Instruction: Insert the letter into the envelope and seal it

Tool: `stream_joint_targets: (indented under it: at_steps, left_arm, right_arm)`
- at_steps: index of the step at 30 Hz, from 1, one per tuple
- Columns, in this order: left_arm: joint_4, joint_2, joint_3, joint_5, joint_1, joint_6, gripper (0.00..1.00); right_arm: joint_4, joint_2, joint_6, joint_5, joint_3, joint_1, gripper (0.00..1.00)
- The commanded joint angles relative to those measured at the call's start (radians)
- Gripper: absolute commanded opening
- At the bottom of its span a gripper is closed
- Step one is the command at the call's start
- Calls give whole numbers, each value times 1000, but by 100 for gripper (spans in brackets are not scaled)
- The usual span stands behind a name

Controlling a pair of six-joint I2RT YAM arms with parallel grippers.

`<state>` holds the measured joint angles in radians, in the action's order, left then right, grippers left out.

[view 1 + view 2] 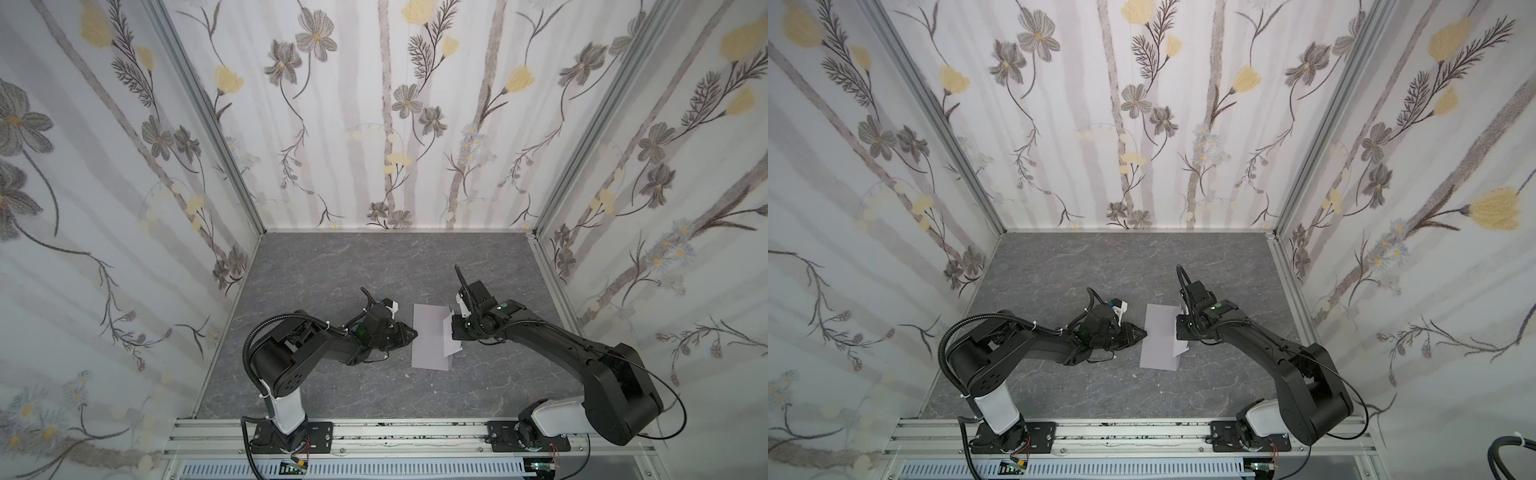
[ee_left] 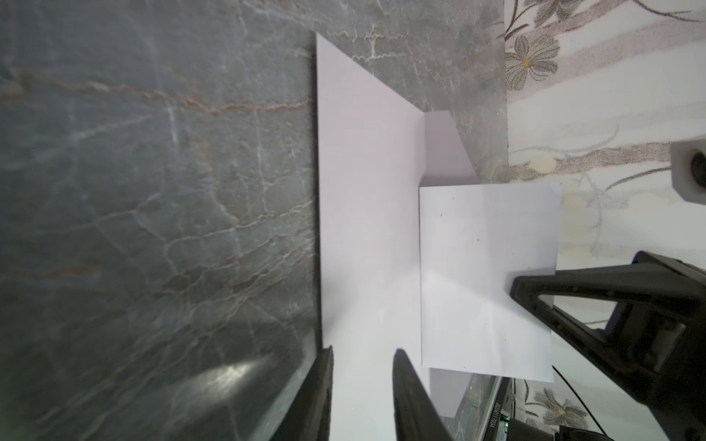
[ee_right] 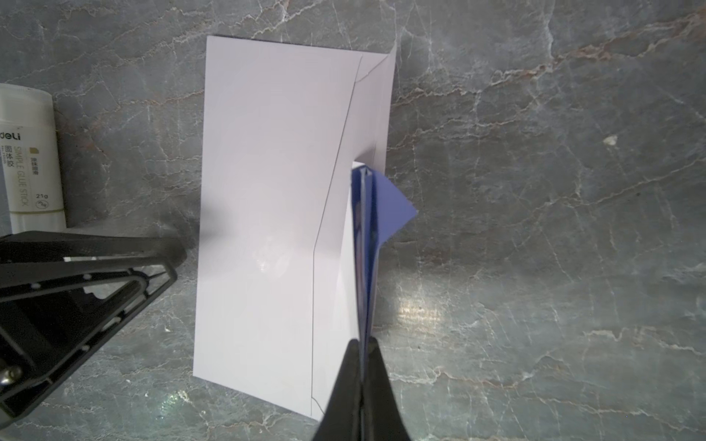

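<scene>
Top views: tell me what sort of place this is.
Probably a robot test booth: flowered wall panels in metal frames box in a grey stone-look tabletop, and the left arm and right arm stand bolted to a rail.

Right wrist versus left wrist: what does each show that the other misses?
Right wrist only: the glue stick and the letter edge-on, its blue side showing. Left wrist only: the letter's white face and the wall. Both: the envelope flat on the table, and the right tool shut on the letter.
</scene>
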<state>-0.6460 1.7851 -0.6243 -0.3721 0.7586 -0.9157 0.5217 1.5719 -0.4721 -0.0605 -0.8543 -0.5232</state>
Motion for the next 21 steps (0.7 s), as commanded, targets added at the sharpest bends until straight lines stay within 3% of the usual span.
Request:
stream_joint_targets:
  at_steps: [1, 21]
  left_arm:
    - [-40, 8, -8, -14, 4, -5, 28]
    - [-67, 43, -13, -36, 22, -28, 27]
  right_arm:
    - [-9, 17, 17, 34, -13, -1, 0]
    - [-48, 67, 20, 28, -12, -3, 0]
